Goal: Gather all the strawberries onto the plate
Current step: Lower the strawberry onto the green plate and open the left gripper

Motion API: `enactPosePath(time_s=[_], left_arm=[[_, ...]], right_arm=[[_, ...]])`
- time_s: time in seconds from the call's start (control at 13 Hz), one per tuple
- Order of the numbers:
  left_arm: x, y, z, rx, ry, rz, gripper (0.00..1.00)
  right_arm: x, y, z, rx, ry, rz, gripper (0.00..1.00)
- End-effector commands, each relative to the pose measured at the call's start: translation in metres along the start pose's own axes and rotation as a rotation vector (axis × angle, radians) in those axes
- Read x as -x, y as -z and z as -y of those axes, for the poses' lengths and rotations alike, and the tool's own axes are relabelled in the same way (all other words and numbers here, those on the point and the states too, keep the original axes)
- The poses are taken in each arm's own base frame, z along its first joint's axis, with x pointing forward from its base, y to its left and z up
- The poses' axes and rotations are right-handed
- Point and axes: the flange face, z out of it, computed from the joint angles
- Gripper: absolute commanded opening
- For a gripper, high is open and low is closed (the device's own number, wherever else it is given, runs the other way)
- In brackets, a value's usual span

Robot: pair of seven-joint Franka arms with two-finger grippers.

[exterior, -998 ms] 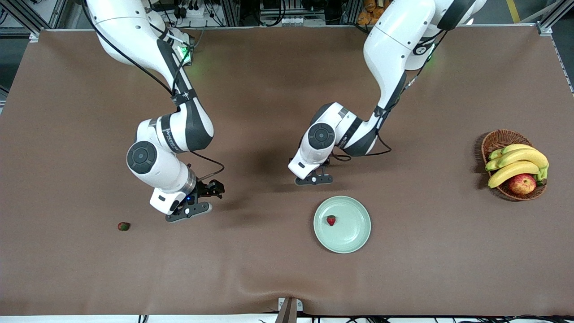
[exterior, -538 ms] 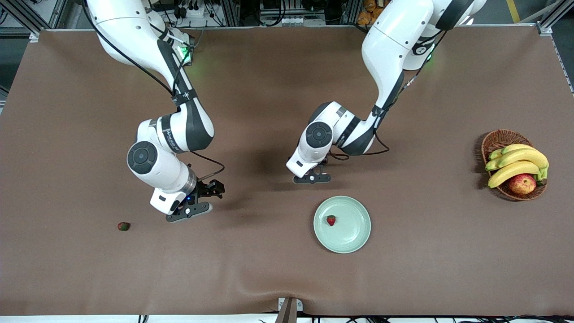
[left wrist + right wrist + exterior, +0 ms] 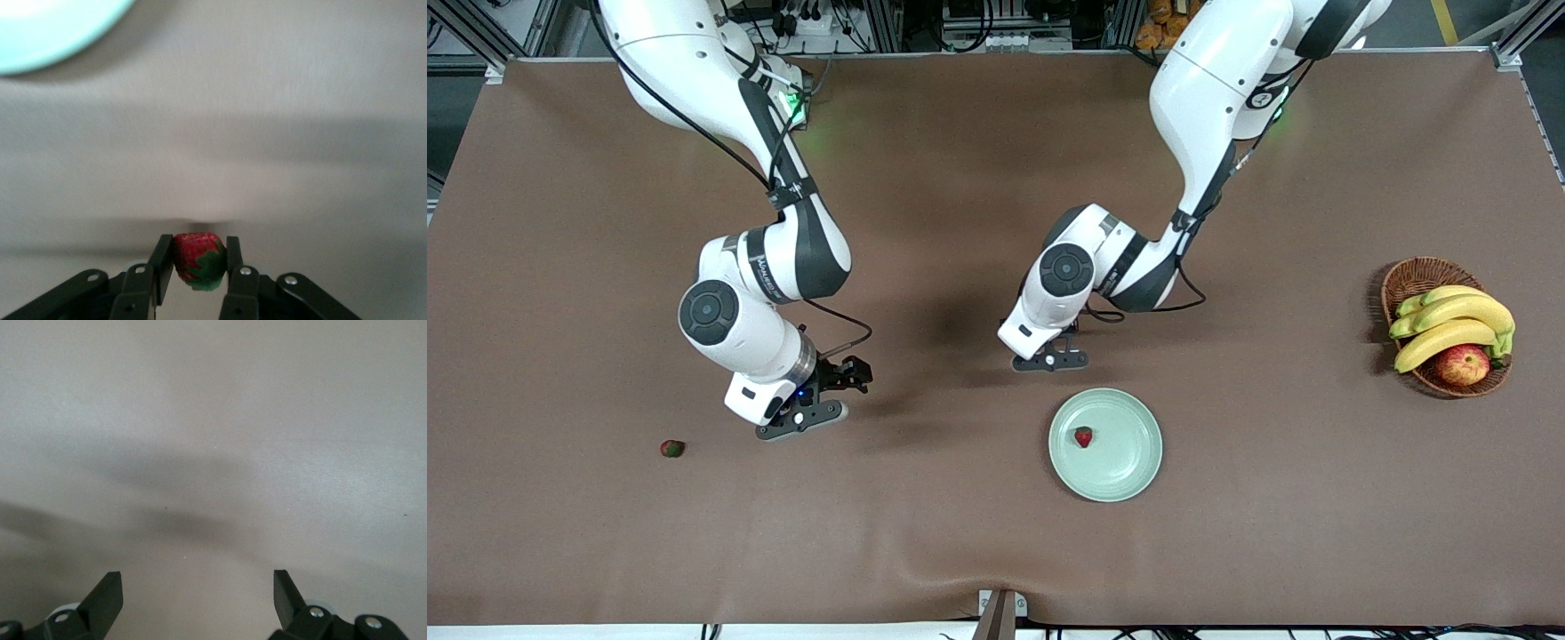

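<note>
My left gripper (image 3: 1049, 360) hangs low over the brown cloth beside the plate's rim. In the left wrist view it (image 3: 199, 252) is shut on a small red strawberry (image 3: 197, 259) with a green leafy top. The pale mint-green plate (image 3: 1129, 462) lies toward the front camera from there, with a second strawberry (image 3: 1083, 436) in it; its rim (image 3: 53, 33) shows in the left wrist view. A third strawberry (image 3: 672, 448) lies on the cloth toward the right arm's end. My right gripper (image 3: 805, 418) waits open beside that berry, with only bare cloth between its fingers (image 3: 107, 597).
A brown wicker basket (image 3: 1409, 276) with bananas (image 3: 1449, 324) and a red-yellow apple (image 3: 1462, 364) stands at the left arm's end of the table. Both arms' elbows hang over the middle of the cloth.
The left hand drifted slightly away from the plate and back again. The right arm, the plate and the other two strawberries have not moved.
</note>
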Motion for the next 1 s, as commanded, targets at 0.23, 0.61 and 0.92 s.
enactPosePath(time_s=[0.23,0.61,0.92], left_arm=[[-0.069,0.063,0.032,-0.025,-0.011,-0.172,0.00],[-0.119,0.078,0.070,-0.006,-0.119,-0.297,0.00],[-0.144,0.079,0.109,-0.015,-0.180,-0.320,0.57]], right_arm=[[0.000,-0.002,-0.019,0.000,0.029,0.003,1.00],[0.000,-0.003,-0.020,0.002,0.028,0.002,1.00],[0.000,-0.003,-0.021,0.003,0.026,-0.001,1.00]])
